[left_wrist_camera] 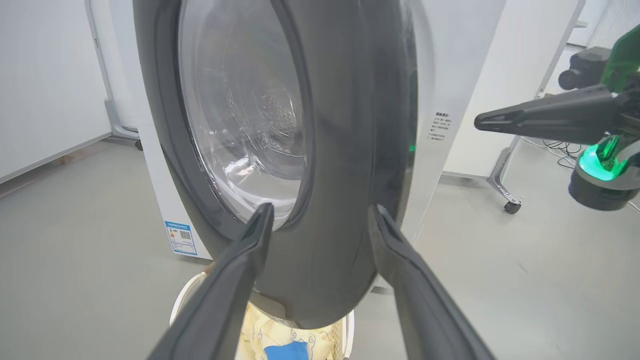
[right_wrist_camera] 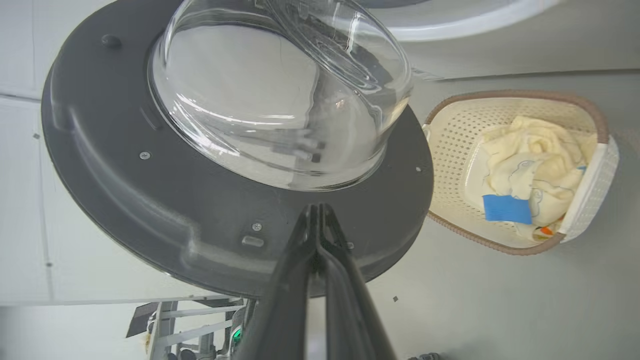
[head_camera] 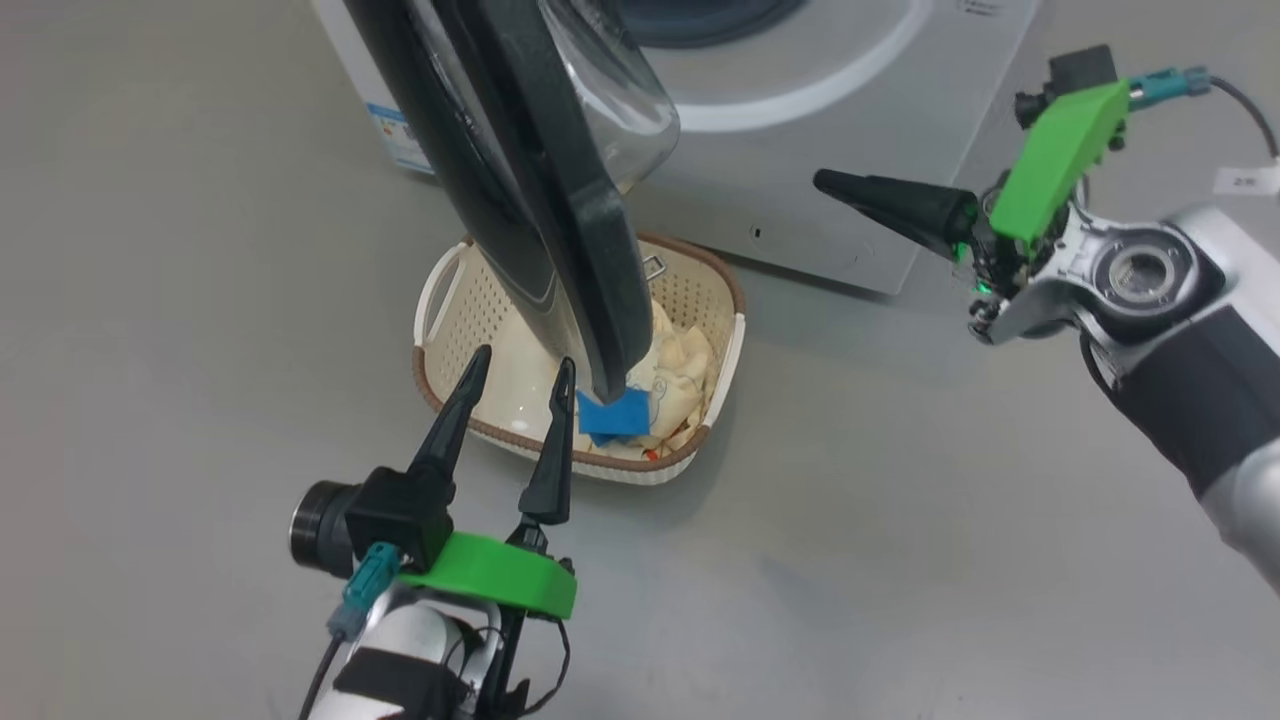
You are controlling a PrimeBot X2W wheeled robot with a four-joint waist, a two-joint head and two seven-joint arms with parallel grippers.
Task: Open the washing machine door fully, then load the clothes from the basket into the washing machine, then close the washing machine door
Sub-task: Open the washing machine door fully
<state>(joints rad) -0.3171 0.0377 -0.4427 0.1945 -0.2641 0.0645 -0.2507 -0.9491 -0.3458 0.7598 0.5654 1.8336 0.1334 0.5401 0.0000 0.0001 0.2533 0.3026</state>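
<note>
Head view: the washing machine door hangs open over the basket of clothes on the floor before the washing machine. The left claw is spread and empty at the basket's near rim. The right claw is clenched and empty.
Left wrist view: the door is just ahead.
Right wrist view: the door's inner face, with the basket beside it.

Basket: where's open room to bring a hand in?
Bare floor lies right of the basket, toward the right gripper, and on its left. Crowded: the door hangs across its middle over the clothes, and the left gripper hovers by its near rim.
</note>
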